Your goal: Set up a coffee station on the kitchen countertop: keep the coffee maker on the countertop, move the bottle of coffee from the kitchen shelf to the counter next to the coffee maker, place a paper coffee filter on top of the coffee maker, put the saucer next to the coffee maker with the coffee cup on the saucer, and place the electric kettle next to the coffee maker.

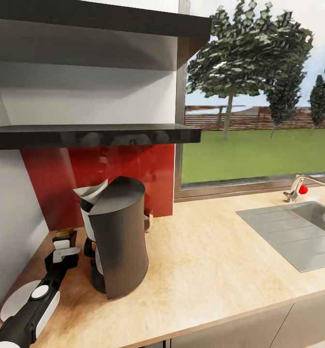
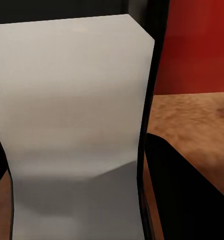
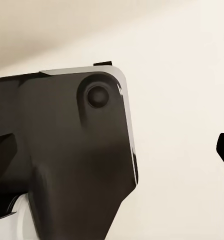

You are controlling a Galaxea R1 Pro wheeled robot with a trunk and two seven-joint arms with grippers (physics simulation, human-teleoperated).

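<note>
The left gripper (image 1: 66, 251) is crowding the coffee maker (image 1: 120, 237) at nine o'clock; finger opening impossible to tell; a nudge risks toppling the paper filter (image 1: 92, 192).

a steel sink (image 1: 298, 232) with faucet (image 1: 295, 187) sits below the window (image 1: 259, 96) (red backsplash (image 1: 119, 169) beside).

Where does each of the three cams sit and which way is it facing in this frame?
Head view: on the robot's head, looking forward and down over the countertop at the coffee maker, sink and window; the left arm shows at lower left.
Left wrist view: on the left arm, close up on a pale grey panel, red backsplash behind; a dark finger shows.
Right wrist view: on the right arm, facing a dark robot part against a cream surface.
Shared: head and left wrist both show the countertop and backsplash.
</note>
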